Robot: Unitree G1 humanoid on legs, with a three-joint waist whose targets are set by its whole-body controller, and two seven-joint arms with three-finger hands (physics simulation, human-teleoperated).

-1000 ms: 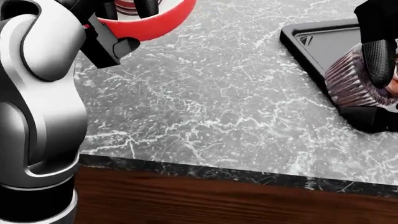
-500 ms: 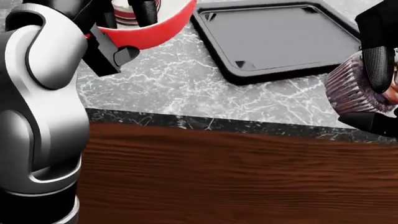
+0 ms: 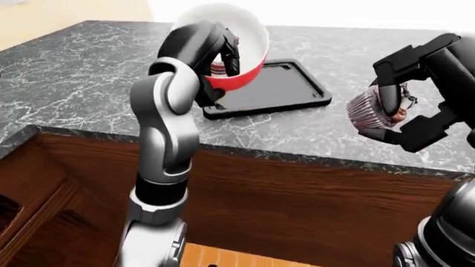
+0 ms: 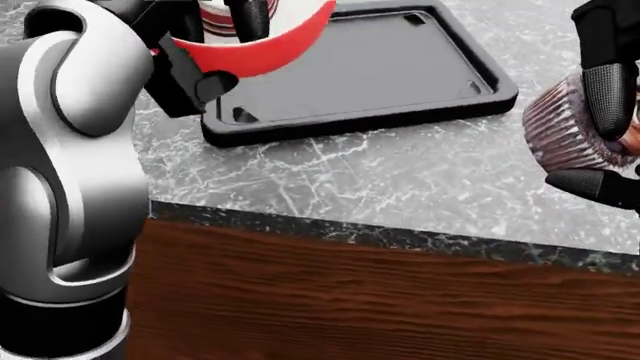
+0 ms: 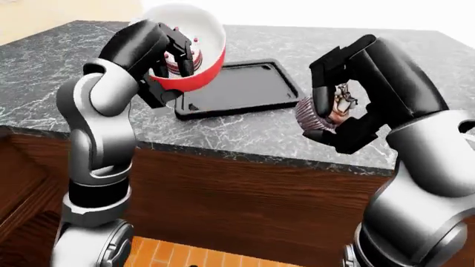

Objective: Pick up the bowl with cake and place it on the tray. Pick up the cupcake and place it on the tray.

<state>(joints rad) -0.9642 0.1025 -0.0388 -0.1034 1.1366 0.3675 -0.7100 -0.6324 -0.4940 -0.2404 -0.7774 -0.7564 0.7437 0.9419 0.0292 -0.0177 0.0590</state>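
Both items are lifted and neither is placed yet. The left hand [image 5: 172, 53] is clenched on the rim of the red bowl [image 5: 194, 41], tilted above the left end of the empty black tray [image 4: 400, 64], with striped cake [image 5: 178, 61] inside. The right hand [image 5: 338, 108] grips the cupcake [image 5: 316, 118] over the marble surface [image 4: 400, 180], right of the tray. Next, I judge, levelling and lowering the bowl onto the tray.

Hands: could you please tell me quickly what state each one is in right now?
Left hand: closed on the bowl.
Right hand: closed on the cupcake.
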